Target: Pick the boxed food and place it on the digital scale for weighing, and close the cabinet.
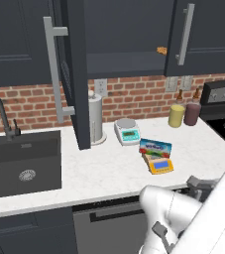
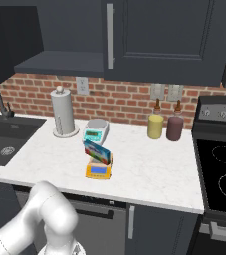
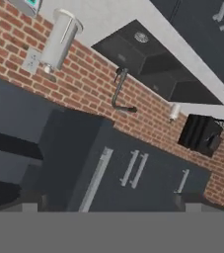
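Left base view: flat blue carton of boxed food point(image 1: 155, 147) tilts on orange-yellow wedge scale point(image 1: 160, 165) — probably light, stiff; pinch its thin edges — pincer's dark tips point(image 3: 29, 201) spread wide, empty.

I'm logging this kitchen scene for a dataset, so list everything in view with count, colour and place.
boxed food: one, blue, leaning on the digital scale
digital scale: one, orange-yellow, counter front
second scale: one, white-teal, by the towel roll
paper towel roll: one, white, near the wall
jars: two, yellow and maroon, beside the stove
cabinet: one, dark, door swung open
small snack: one, orange, cabinet shelf
sink: one, dark, counter left
stove: one, black, right
tool: open, facing the upper cabinets
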Robot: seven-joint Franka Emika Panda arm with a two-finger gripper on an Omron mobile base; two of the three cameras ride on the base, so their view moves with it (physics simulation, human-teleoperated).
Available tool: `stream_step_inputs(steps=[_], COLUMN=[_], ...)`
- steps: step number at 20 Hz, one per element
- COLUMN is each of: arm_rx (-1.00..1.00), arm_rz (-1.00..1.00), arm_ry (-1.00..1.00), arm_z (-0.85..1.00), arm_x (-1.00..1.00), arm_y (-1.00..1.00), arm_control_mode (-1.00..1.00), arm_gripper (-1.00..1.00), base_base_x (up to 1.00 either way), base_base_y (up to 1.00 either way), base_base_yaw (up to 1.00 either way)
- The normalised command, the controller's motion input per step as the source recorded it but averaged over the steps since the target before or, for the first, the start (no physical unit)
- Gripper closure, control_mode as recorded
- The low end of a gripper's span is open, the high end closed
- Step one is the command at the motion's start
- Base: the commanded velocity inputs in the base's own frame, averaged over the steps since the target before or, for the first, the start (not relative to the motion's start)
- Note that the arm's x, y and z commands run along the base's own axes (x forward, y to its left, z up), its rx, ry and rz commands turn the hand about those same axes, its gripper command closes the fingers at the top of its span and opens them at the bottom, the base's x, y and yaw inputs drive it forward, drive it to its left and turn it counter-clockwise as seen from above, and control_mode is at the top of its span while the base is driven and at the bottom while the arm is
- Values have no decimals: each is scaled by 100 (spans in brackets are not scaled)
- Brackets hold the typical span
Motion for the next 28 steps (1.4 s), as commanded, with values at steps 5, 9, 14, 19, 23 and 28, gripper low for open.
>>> stream_step_inputs(steps=[5, 9, 14, 19, 23, 28], arm_rx=[0, 0, 0, 0, 1, 14], arm_rz=[-28, -28, -29, -29, -30, -25], arm_ry=[-22, -18, -12, -11, -15, -19], arm_z=[-1, -3, -6, 0, -3, -20], arm_x=[2, 28, 68, 82, 77, 82], arm_y=[100, 100, 100, 100, 100, 77], arm_control_mode=[-100, -100, -100, -100, -100, -100], arm_gripper=[-100, -100, -100, -100, -100, -100], base_base_x=[0, 0, 0, 0, 0, 0], base_base_y=[0, 0, 0, 0, 0, 0], base_base_yaw=[0, 0, 0, 0, 0, 0])
